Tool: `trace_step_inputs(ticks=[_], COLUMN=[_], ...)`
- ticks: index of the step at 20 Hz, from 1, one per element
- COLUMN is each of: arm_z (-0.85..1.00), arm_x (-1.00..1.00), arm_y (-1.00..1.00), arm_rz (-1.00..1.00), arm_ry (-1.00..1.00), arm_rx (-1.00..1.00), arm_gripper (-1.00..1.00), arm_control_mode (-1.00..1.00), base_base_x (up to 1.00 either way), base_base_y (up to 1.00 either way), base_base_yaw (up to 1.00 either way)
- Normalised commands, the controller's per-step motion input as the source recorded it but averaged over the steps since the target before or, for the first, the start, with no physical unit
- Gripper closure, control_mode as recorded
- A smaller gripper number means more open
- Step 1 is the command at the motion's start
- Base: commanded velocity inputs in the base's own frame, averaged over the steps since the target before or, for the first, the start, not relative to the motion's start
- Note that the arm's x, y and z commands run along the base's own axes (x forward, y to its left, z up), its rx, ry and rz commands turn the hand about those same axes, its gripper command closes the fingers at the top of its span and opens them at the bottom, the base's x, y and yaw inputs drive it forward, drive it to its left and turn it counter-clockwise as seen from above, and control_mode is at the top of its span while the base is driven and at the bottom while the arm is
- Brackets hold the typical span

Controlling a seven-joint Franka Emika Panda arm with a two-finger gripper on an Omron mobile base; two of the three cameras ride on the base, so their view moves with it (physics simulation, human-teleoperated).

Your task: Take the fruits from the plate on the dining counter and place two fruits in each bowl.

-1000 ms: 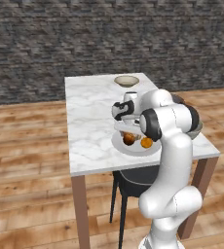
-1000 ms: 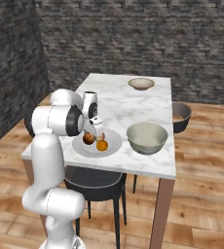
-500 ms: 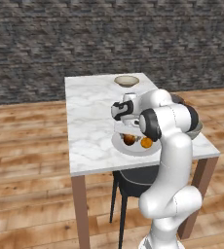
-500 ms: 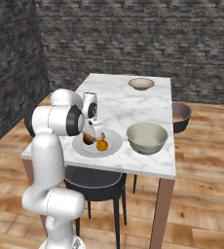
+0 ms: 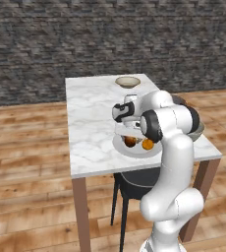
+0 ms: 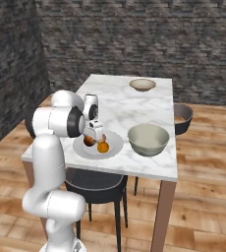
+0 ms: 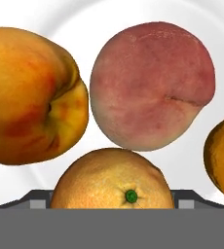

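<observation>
Crowding the plate (image 7: pixel 192 29), fruits (image 7: pixel 150 85) nearly touching.

Dining counter (image 5: pixel 93 128) (plate (image 5: pixel 127 149), bowls (image 6: pixel 148 139))

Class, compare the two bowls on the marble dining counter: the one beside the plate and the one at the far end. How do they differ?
The deep grey-beige bowl beside the flat pale plate looks larger and deeper; the shallow tan bowl with a cream rim at the counter's far end looks smaller and flatter. The near one sits by the robot's gripper; the far one stands alone. Both are round, upright and hold no fruit.
</observation>
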Motion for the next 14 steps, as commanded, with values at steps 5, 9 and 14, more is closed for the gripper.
trace_step_inputs(ticks=[5,9,14], arm_z=[0.49,1.0,1.0], arm_x=[-0.67,-0.59,-0.01], arm_y=[-0.26,-0.42,-0.97], arm_rz=[0.0,0.04,0.1], arm_ry=[-0.1,-0.24,-0.14], arm_rx=[-0.03,-0.11,-0.03], arm_gripper=[1.0,1.0,1.0], arm_control_mode=[-1.0,-1.0,-1.0], base_base_x=[0.0,0.0,0.0], base_base_y=[0.0,0.0,0.0], base_base_yaw=[0.0,0.0,0.0])
